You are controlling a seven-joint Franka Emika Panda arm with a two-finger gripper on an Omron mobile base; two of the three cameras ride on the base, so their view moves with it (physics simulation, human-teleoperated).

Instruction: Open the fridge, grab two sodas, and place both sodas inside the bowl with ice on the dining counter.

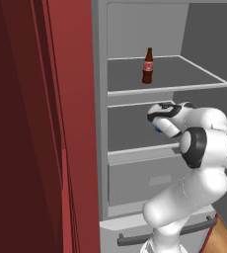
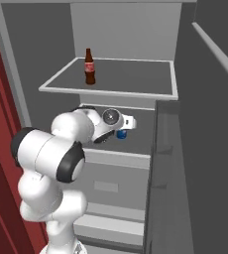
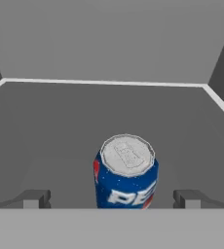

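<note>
Grey all over inside the fridge (image 1: pixel 135 29), which stands open with its white-edged shelves showing. A brown bottle (image 1: pixel 147 65) with a red label stands upright on the upper shelf (image 1: pixel 194 74), toward the left and well clear of everything else; the right base view has the same bottle (image 2: pixel 89 67) near that shelf's front left corner.

The arm reaches into the shelf below, and the pincer (image 3: pixel 112 197) sits there with its two grey fingertips (image 3: pixel 33 198) spread wide apart, one on each side of a blue can (image 3: pixel 126 172). The can stands upright with its silver top facing the hand camera, white lettering and a bit of red on its side. There's clear space between the can and each tip, so nothing is clamped. In the base views only a small blue patch of the can (image 2: pixel 121 134) peeks out just past the hand, and from the left it's a sliver of blue (image 1: pixel 157 130) under the wrist.

Below that shelf is the pale drawer (image 1: pixel 140 180) with a small rectangular plate on its front. A dark red panel (image 1: pixel 46 123) covers the left of the left base view, and the fridge's grey door (image 2: pixel 210 149) stands at the right in the right base view
</note>
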